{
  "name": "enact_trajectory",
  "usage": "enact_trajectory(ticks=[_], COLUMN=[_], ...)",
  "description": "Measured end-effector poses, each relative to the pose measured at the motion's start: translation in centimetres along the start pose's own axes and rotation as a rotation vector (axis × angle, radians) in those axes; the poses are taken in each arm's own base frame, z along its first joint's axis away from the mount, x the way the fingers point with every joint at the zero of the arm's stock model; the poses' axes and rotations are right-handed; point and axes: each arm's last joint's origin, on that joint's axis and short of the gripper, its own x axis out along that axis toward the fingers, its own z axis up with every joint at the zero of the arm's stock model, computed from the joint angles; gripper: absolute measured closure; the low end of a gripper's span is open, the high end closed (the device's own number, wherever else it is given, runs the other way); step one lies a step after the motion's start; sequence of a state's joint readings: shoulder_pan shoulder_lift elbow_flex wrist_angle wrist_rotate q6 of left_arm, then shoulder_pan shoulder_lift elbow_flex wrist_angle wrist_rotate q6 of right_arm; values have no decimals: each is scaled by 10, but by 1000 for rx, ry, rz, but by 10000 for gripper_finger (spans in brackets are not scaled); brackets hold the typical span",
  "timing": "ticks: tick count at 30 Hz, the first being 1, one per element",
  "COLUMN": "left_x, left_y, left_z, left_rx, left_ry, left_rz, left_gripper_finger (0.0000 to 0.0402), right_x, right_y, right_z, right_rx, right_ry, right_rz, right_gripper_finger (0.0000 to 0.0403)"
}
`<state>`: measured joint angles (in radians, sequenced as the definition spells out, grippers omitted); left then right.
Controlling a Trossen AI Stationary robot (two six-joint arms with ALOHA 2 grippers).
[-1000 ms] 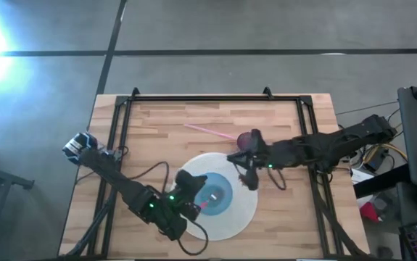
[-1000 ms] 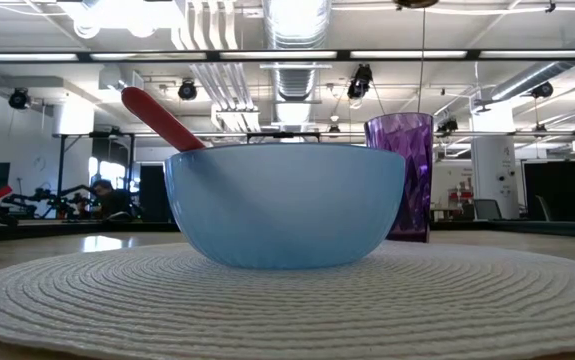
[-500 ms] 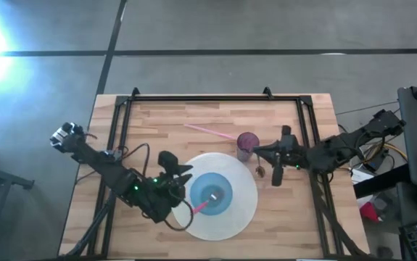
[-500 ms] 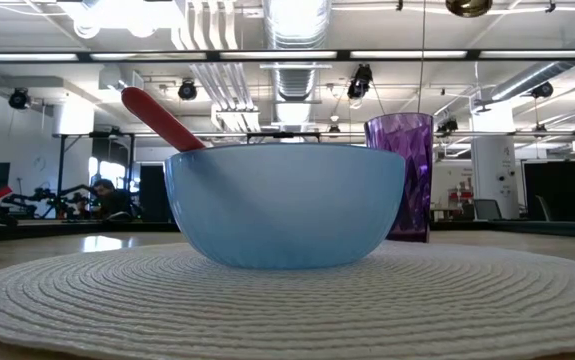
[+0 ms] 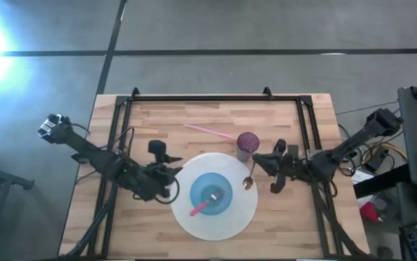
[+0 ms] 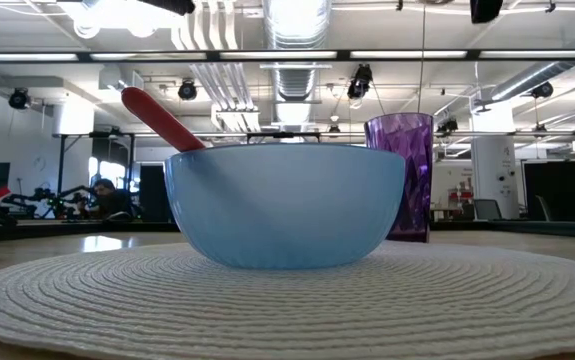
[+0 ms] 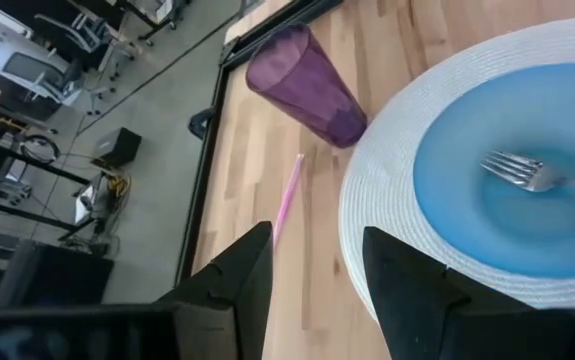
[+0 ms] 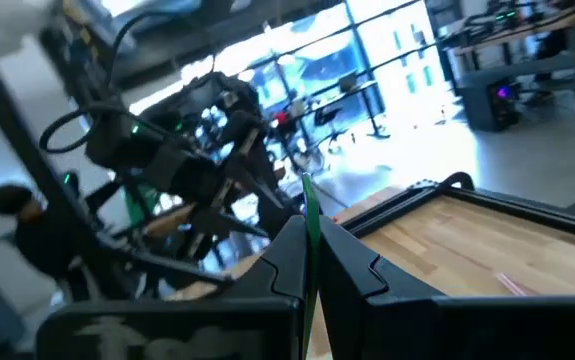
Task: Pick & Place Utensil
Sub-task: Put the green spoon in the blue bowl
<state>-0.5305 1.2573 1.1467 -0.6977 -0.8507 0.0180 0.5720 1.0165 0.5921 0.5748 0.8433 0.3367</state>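
While its two fingers stand apart with nothing between them, the left end effector (image 5: 166, 161) hangs released over the bare wood just beside the left rim of the placemat (image 5: 246, 210). From its wrist camera the same open end effector (image 7: 317, 240) faces across the mat toward the cup. The right end effector (image 5: 260, 162) sits at the opposite side, just off the mat's right rim, with its fingers (image 8: 289, 245) clenched on a thin handle.

A metal spoon (image 5: 249, 176) is held in the right end effector, its bowl in the air over the mat's right edge and its handle pointing up toward the cup. The purple cup (image 5: 248, 143) stands upright on the table, just off the mat's upper right rim.

At the middle of the round white woven mat rests the blue bowl (image 5: 212, 196). A fork (image 5: 202, 204) lies in it, tines on the bowl's floor and its red handle leaning out over the rim on the side nearer the left arm. A thin pink straw (image 5: 212, 131) lies flat on the wooden table (image 5: 157, 119), well beyond the mat and near the cup.
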Motion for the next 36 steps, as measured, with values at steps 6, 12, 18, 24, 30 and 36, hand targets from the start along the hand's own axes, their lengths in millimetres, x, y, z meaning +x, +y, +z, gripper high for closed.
enact_trajectory(ticks=[6, 12, 18, 24, 30, 36], left_x=[1, 1, 1, 2, 2, 2], left_y=[1, 1, 1, -1, -1, -1], left_z=[-20, -32, -35, -37, -37, -37], left_rx=[-42, -59, -59, -44, -44, -45], left_ry=[-28, -43, -48, -43, -43, -43], left_rz=[-2, -10, -11, -11, -19, -19], left_gripper_finger=[246, 246, 246, 246, 246, 246], right_x=[6, 18, 34, 47, 54, 54], right_y=[-4, 8, 31, 41, 42, 38], right_z=[-27, -52, -75, -96, -120, -142], right_rx=[84, 137, 106, 85, 86, 86], right_ry=[-79, -135, -150, -162, -153, -141], right_rz=[-14, -86, -252, -361, -390, -409], right_gripper_finger=[392, 392, 392, 392, 392, 392])
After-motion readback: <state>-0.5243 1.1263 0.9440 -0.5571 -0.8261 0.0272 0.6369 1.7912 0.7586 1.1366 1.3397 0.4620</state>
